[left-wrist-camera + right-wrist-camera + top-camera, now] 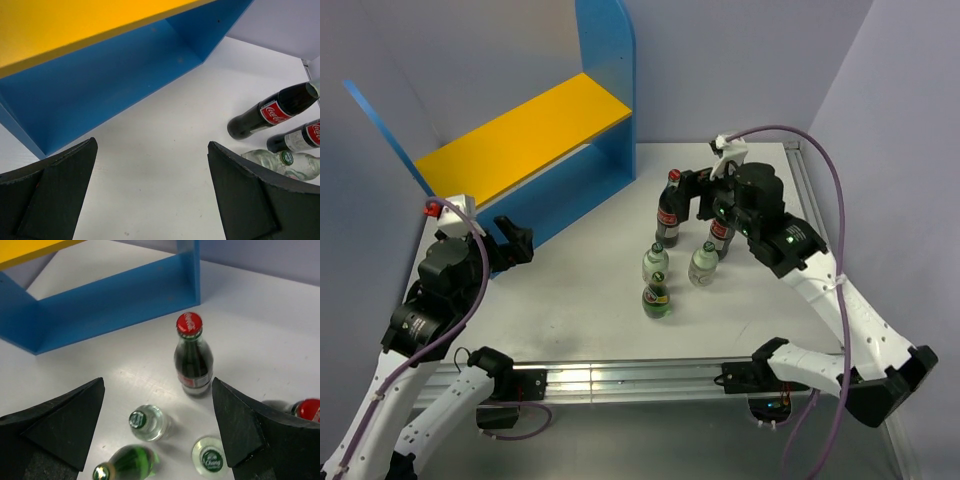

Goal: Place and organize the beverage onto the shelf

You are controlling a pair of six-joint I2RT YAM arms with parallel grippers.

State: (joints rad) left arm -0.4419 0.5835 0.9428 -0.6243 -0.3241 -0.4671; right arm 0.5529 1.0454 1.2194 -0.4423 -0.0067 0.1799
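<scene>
Your right claw (158, 385) hangs wide and empty over the bottles (192, 360) standing on the table (260, 315); its finger (250, 425) hides most of one cola bottle (306, 409). Your left claw (152, 144), wide too, faces the shelf (125, 75).

The white table (580, 300) bears the blue shelf (520, 135) and five upright bottles (703, 265).

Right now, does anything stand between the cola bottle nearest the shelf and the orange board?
Nothing visible stands on the table between the cola bottle and the shelf. But the blue side panel rises above the orange board at the end nearest the bottle, so the front looks the freer way in.
</scene>
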